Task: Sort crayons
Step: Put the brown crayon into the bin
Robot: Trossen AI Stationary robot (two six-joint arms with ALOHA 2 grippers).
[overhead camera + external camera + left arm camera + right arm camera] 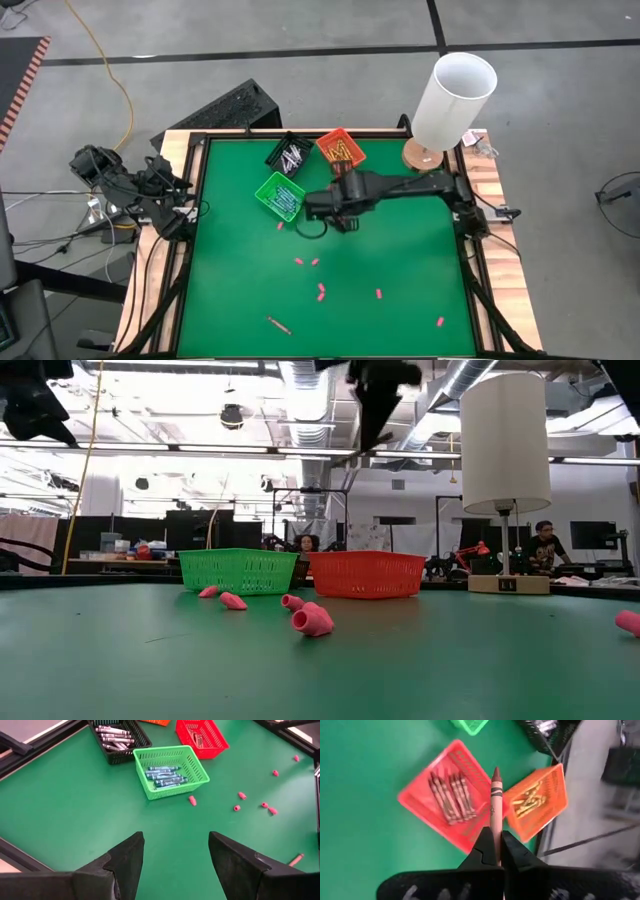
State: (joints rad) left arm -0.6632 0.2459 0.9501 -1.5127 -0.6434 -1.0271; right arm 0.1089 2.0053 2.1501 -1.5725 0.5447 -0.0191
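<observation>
1. Four bins sit at the worktop's [400, 300] far side; take the red bin [451, 800] as your landmark.
2. Your right hand [494, 851] hovers above the red bin, clamped on a brown crayon [495, 800].
3. Your left hand [175, 865] waits well off by the worktop's left edge, fingers apart.
4. One crayon [278, 324] lies far from the red bin, near the front edge.

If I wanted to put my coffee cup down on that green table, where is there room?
The left half of the green mat, below the green bin, is bare except for a few pink bits and one crayon near the front edge. The right side below the right gripper is open too. The far edge is crowded with bins; pink bits dot the middle.
</observation>
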